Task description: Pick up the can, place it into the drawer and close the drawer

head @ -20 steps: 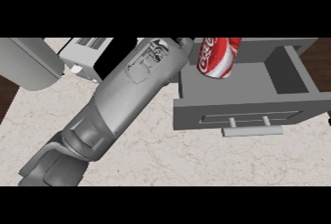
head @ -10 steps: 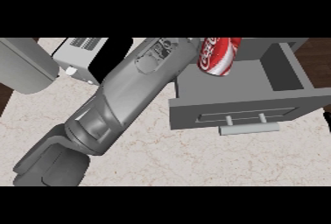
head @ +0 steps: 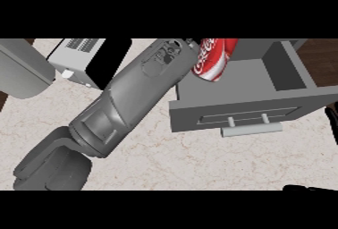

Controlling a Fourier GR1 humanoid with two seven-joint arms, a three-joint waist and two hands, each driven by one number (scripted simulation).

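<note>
Can at the open drawer's back-left corner, your left arm reaching across to it.

Starting at the left, you have a curved grey object [head: 23, 67] at the edge of the pale marbled desk [head: 198, 165], then a white and black boxy appliance [head: 86, 58] just beside it. Your left forearm [head: 132, 103] runs diagonally from the lower left up to the view's top. Of the left hand [head: 190, 43] you get only a dark sliver beside the red can [head: 214, 58], so you cannot tell how its fingers stand or whether they hold it. The can is tilted, over the grey drawer [head: 290, 76] at its left wall. The drawer stands pulled open, with 1 bar handle [head: 251, 130] on its front. At the lower right edge just a black bit of your right hand [head: 310, 188] shows, and you cannot tell its state.
</note>
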